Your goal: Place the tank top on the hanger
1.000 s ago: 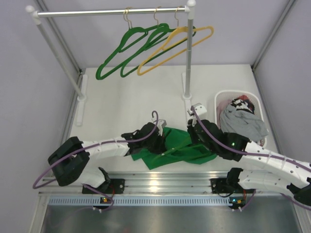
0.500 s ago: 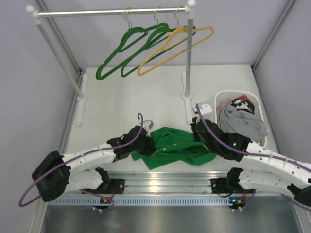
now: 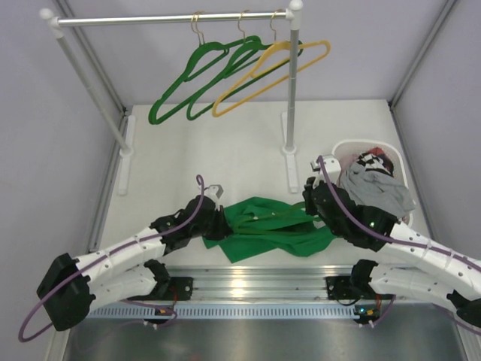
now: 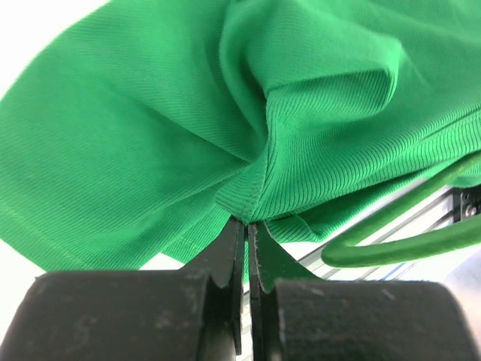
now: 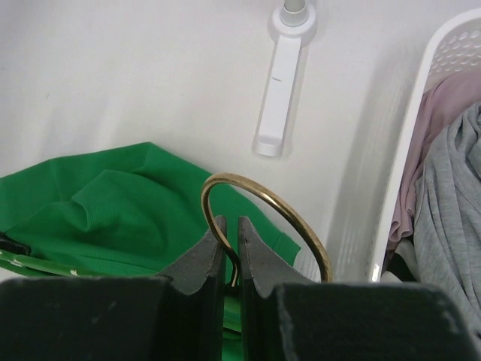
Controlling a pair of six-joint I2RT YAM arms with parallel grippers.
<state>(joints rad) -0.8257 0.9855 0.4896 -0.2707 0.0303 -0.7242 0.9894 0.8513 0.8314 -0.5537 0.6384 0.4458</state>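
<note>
Flanking tank top (image 3: 263, 229) and hanger (image 4: 421, 242) — basket (image 3: 353, 143) right, rack post (image 3: 290, 120) behind.

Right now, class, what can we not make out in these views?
Left wrist: the hanger runs off the right edge, the rest out of the frame.
Top view: hanger mostly in view above the cloth; whether it is threaded through, unclear.
Right wrist: basket cut off by the edge.

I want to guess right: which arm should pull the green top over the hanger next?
Left, probably. The left gripper is shut on the tank top, beside the hanger. The right gripper is busy pinching the hanger's hook.
</note>
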